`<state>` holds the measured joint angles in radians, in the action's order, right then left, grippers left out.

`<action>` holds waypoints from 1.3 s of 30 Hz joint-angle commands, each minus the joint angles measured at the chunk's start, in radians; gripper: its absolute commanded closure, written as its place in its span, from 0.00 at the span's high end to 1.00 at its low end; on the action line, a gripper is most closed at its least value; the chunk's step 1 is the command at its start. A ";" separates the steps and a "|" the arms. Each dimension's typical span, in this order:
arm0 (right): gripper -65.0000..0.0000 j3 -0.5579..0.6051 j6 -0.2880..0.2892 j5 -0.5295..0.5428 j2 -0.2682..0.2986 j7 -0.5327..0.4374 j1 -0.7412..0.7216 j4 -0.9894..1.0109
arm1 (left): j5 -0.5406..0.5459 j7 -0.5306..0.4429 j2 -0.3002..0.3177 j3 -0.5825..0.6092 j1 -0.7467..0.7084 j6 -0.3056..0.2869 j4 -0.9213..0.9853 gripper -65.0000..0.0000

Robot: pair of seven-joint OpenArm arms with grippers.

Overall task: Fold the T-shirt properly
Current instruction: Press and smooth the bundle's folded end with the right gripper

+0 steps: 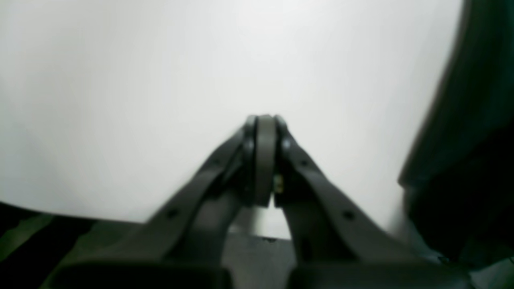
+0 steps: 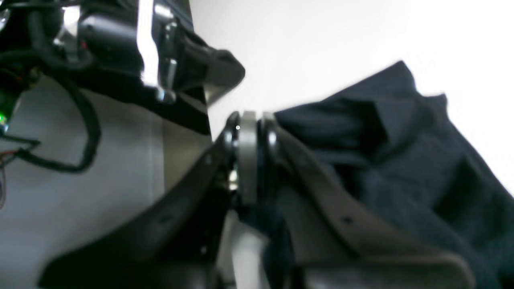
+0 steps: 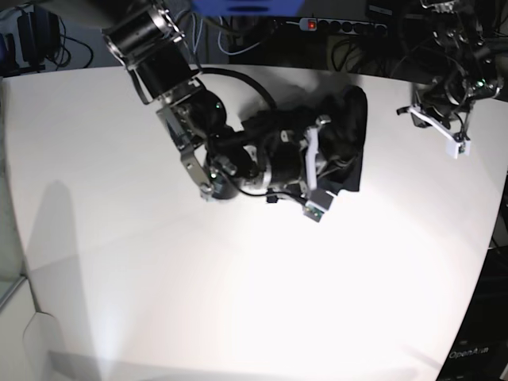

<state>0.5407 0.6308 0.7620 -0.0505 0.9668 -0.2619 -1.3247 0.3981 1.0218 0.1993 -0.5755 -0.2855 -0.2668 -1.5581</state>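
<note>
Item 1, T-shirt (image 2: 401,160), bunched: step = 1st grab, right gripper (image 2: 249,120) clamped tight beside cloth, hold unclear; left gripper (image 1: 265,120) closed, empty; next needs lift/spread.

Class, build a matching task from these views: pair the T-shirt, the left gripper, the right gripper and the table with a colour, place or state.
Things:
1. T-shirt
2. left gripper
3. right gripper
4. table

Descriptions:
A. white and flat
B. shut, over bare table, apart from the cloth
C. black, crumpled in a heap
D. shut, right at the cloth's edge

Pairs: 1-C, 2-B, 3-D, 4-A
</note>
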 commanded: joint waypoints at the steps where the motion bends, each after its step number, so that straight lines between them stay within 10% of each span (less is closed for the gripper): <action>1: 0.00 -0.003 0.004 0.014 -0.005 -0.016 -0.018 -0.017 | -0.087 0.059 -0.002 0.002 -0.024 0.008 0.031 0.00; 17: 0.00 0.000 0.004 0.014 0.096 -0.015 -0.136 0.035 | -0.094 0.050 -0.011 0.001 -0.027 -0.058 0.032 0.00; 39: 0.00 0.002 0.005 0.004 0.042 -0.113 -0.178 0.178 | -0.094 0.050 -0.007 0.001 -0.025 -0.058 0.032 0.00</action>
<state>0.5461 0.6308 0.7567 -0.0040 0.8646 -0.4141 -1.1366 0.3717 0.9852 0.1967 -0.5804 -0.2893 -0.3408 -1.5497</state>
